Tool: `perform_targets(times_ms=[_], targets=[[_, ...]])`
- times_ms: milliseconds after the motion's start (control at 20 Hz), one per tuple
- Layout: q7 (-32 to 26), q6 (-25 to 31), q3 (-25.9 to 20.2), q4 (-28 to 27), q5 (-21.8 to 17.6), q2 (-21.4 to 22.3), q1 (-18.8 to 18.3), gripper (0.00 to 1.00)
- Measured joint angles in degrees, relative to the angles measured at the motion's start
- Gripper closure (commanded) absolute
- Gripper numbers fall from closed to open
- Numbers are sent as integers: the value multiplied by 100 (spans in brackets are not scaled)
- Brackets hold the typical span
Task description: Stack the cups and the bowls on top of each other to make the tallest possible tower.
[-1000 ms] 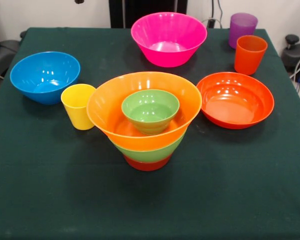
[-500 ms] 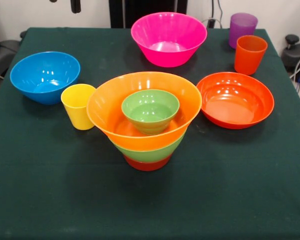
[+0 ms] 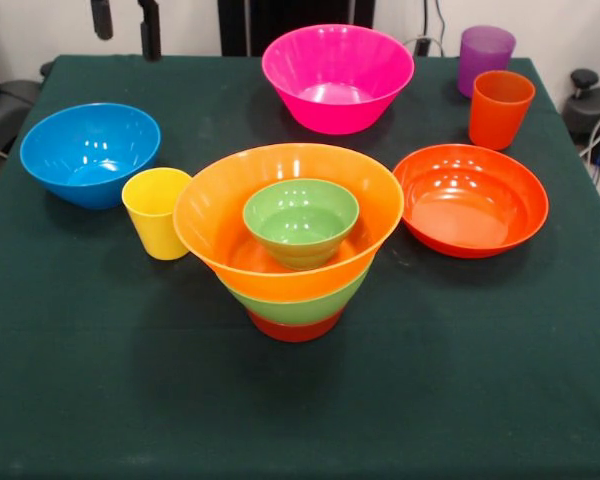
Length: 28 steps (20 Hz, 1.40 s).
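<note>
Only the two dark fingertips of the gripper [image 3: 126,28] poke in at the top edge above the blue bowl [image 3: 90,153]; the arm is cut off, and the jaws stand apart, holding nothing. The tower [image 3: 290,240] at mid-bench nests four bowls, its red-orange base and medium green bowl mostly hidden. Loose on the bench [image 3: 300,410] are three bowls, blue, pink [image 3: 337,77], shallow orange [image 3: 470,199], and three cups: yellow [image 3: 156,212] beside the tower, orange [image 3: 499,108], purple [image 3: 485,57].
</note>
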<state>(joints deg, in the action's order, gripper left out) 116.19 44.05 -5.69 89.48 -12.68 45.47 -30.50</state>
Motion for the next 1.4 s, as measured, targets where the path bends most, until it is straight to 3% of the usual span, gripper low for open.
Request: perform_targets(times_ms=[400, 900, 1400], targets=[[0, -325, -180, -2, -329, -388, -228, 0], [0, -605, -327, -3, -399, -787, -250, 0], [-547, -639, -1307, 40, -767, -808, -874, 0]])
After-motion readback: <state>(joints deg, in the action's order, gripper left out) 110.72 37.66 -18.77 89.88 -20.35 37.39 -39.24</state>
